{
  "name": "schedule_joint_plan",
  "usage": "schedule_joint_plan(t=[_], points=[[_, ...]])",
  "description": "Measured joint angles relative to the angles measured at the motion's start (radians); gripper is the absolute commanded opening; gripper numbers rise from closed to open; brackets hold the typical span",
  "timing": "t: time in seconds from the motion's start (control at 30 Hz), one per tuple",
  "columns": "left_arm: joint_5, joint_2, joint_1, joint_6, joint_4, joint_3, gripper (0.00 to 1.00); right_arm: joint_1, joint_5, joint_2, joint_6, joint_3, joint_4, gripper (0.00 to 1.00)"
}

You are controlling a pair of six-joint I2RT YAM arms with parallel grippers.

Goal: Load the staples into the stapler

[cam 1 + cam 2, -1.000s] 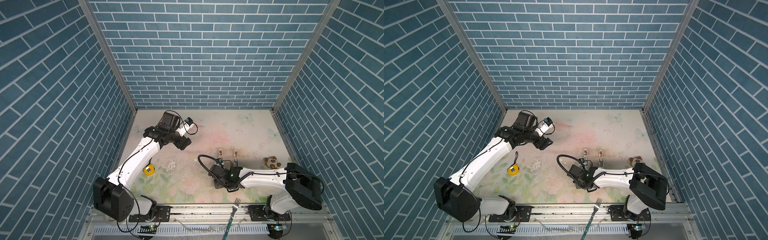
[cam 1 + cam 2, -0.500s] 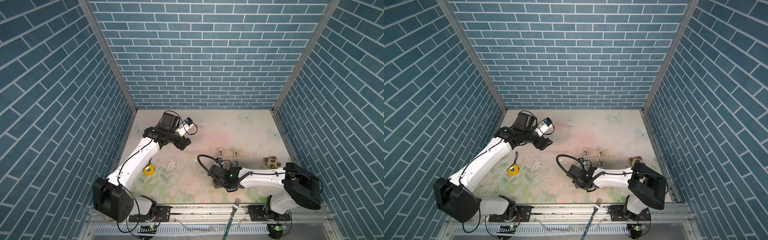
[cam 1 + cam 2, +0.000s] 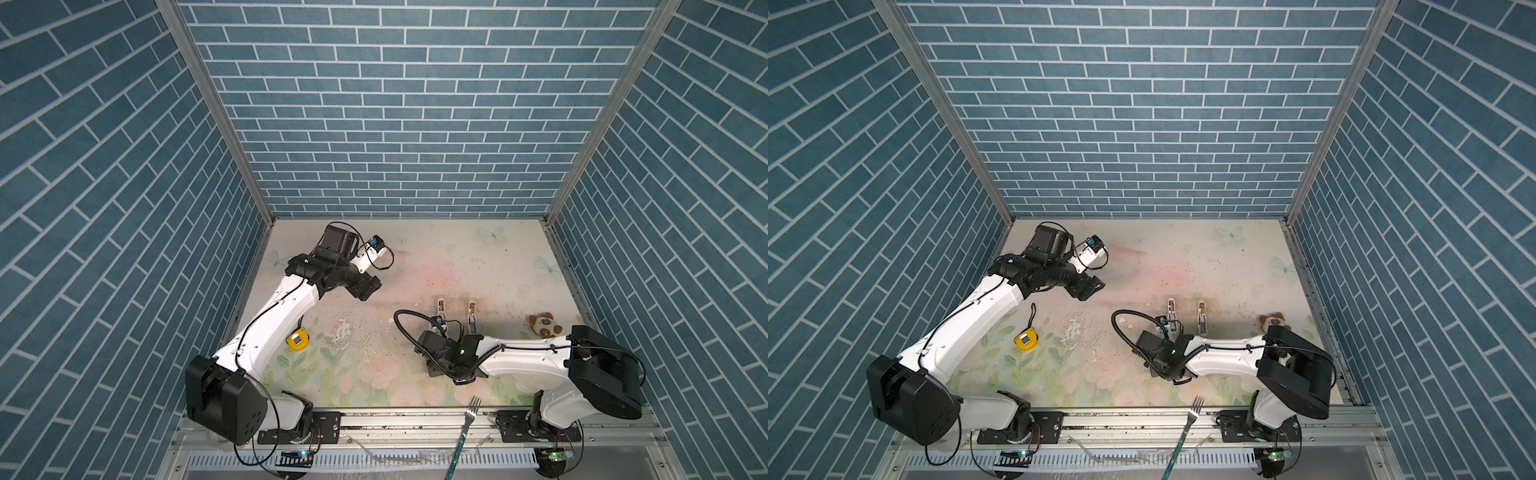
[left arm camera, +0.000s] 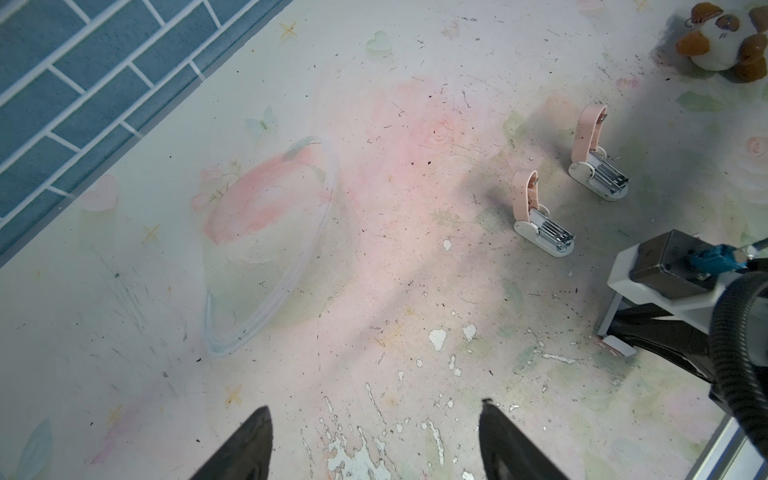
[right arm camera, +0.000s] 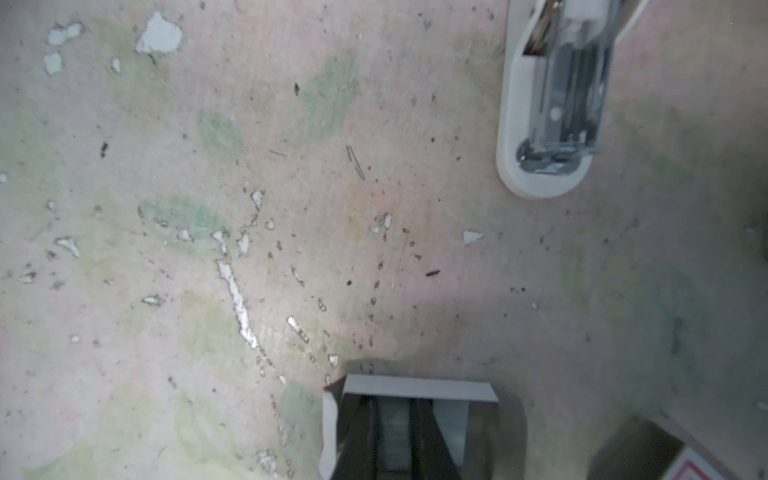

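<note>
Two pink staplers [image 3: 441,309] [image 3: 472,311] stand folded open mid-table in both top views, as in the left wrist view [image 4: 540,220] [image 4: 594,162]. The right wrist view shows one stapler's white base and metal channel [image 5: 552,104]. My right gripper [image 5: 392,440] reaches down into a pale tray [image 5: 411,388]. Its dark fingers [image 5: 359,436] are shut on a thin silvery-grey strip of staples [image 5: 392,424]. In the top views the right wrist [image 3: 455,353] hides that grip. My left gripper [image 4: 374,411] hangs open and empty over the table, far left of the staplers [image 3: 365,286].
The white-and-red box [image 5: 698,469] lies beside the tray. A yellow tape measure [image 3: 297,340] lies front left. A plush toy [image 3: 544,326] sits at the right. A fork [image 3: 469,415] rests on the front rail. A clear dish [image 4: 266,249] lies below the left wrist.
</note>
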Motion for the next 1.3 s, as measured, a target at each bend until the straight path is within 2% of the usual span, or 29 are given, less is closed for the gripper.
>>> schedule_joint_plan(t=[0.63,0.93,1.3], points=[[0.0,-0.006,0.013,-0.006,0.0,0.0,0.79,-0.001,0.036,-0.079,-0.012,0.025,-0.03,0.1],[0.003,-0.037,0.022,-0.007,0.003,0.0,0.8,-0.066,0.049,-0.069,-0.095,0.162,-0.032,0.11],[0.02,-0.052,0.027,-0.018,0.014,0.0,0.81,-0.176,0.056,-0.04,-0.179,0.165,0.034,0.11]])
